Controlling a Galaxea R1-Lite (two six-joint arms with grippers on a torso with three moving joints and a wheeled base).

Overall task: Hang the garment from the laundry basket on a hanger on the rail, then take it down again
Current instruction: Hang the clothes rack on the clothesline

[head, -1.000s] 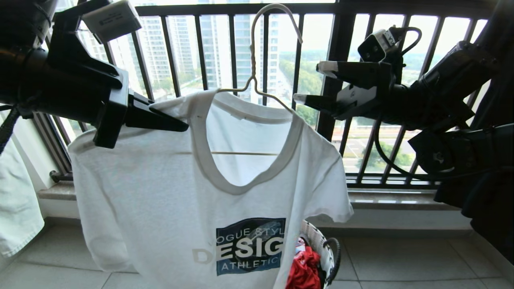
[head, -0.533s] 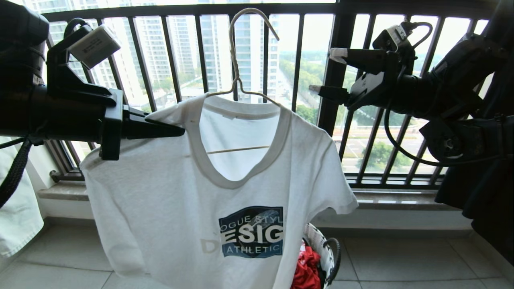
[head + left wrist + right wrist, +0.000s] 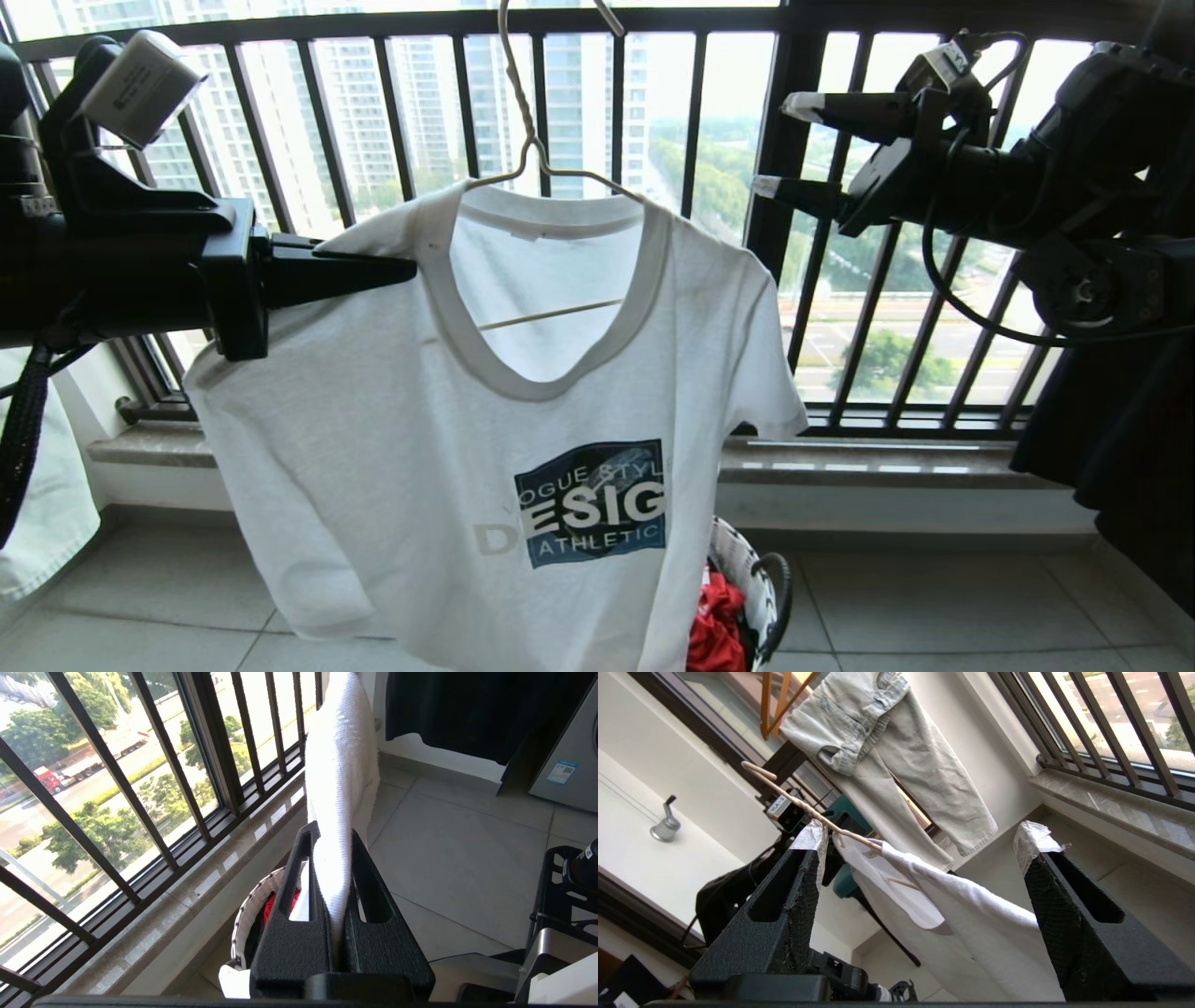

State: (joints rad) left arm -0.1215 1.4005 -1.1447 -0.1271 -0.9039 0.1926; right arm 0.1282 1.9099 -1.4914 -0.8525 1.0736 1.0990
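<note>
The garment (image 3: 448,467), a white T-shirt with a blue chest logo, hangs on the thin cream hanger (image 3: 532,159), whose hook runs off the top of the head view. My left gripper (image 3: 401,271) is shut on the garment's shoulder and holds it up in front of the railing; in the left wrist view the white cloth (image 3: 338,765) is pinched between the black fingers of that gripper (image 3: 332,833). My right gripper (image 3: 777,145) is open and empty, to the right of the garment and apart from it. Its wrist view shows the garment (image 3: 971,924) and hanger (image 3: 808,807) beyond the tips of that gripper (image 3: 922,835). The laundry basket (image 3: 747,579) stands on the floor below. The rail is out of view.
A black railing (image 3: 700,112) of vertical bars and a stone sill (image 3: 887,462) stand close behind. A red garment (image 3: 714,625) lies in the basket. Pale denim trousers (image 3: 896,765) hang at the left, dark cloth (image 3: 1120,448) at the right. A washing machine (image 3: 565,756) stands behind.
The top of the hanger's hook has left the picture. My right gripper has moved up and to the right, away from the garment.
</note>
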